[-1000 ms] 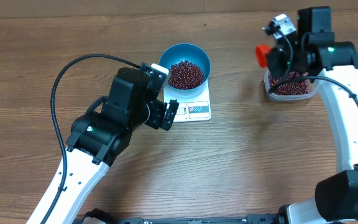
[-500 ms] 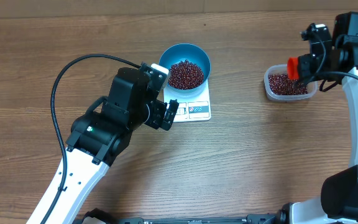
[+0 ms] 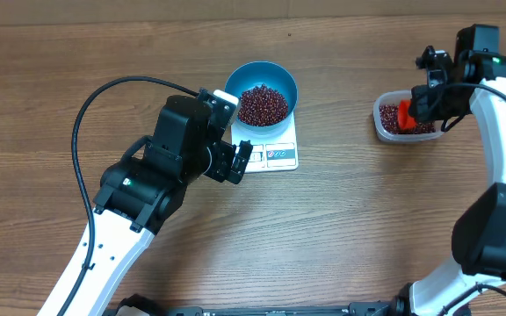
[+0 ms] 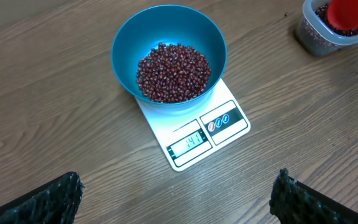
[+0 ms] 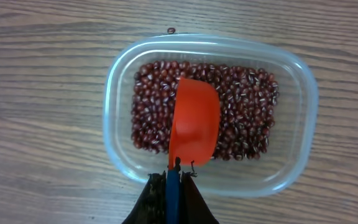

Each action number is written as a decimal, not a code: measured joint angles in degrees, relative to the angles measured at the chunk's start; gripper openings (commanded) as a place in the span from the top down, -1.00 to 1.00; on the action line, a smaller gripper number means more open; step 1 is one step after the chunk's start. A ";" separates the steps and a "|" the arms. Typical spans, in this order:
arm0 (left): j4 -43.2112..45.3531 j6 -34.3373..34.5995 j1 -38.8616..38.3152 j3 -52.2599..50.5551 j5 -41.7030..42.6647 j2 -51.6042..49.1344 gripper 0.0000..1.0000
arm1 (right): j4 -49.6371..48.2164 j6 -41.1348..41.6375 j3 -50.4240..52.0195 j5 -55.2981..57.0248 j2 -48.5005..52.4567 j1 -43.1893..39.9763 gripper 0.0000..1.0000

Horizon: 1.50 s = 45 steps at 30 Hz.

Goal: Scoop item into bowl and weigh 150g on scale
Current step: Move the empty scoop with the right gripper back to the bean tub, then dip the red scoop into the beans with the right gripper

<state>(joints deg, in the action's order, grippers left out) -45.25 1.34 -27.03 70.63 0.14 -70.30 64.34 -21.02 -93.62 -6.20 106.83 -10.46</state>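
Observation:
The blue bowl (image 3: 285, 81) stands on the white scale (image 3: 279, 147) and holds a heap of red-brown beans (image 3: 262, 104). In the left wrist view the scale (image 4: 229, 127) shows 141 below the bowl (image 4: 126, 50). My left gripper (image 3: 241, 161) hovers by the scale's front left corner, open, with nothing between its fingertips (image 4: 61, 194). My right gripper (image 5: 174, 180) is shut on the blue handle of an orange scoop (image 5: 194, 121). The scoop lies over the beans (image 5: 247, 112) in a clear tub (image 5: 303, 124). No beans show on the scoop.
The clear tub (image 3: 381, 130) sits at the table's right, well apart from the scale. One stray bean (image 5: 171, 30) lies on the wood just beyond the tub. The left arm's black cable (image 3: 86, 114) loops over the table's left side.
The right arm carried the scoop from the tub's left edge across to the right, then brought it down over the beans in the tub. The left arm stayed still.

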 measured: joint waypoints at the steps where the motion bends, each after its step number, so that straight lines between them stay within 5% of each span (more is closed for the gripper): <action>1: 0.02 0.00 0.00 0.00 0.00 0.00 -0.99 | -0.35 0.00 0.00 0.48 0.39 -0.02 0.93; 20: 0.02 0.00 0.00 -0.02 0.00 0.00 -0.99 | -1.81 0.02 -0.02 2.14 4.33 -1.18 0.93; 45: 0.02 0.00 0.00 -0.02 0.00 0.00 -0.99 | 2.40 0.26 -0.02 -24.98 5.20 -12.63 0.93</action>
<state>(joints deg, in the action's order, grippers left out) -45.23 1.34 -27.03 70.61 0.14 -70.30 66.74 -20.75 -93.65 -31.18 112.03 -23.09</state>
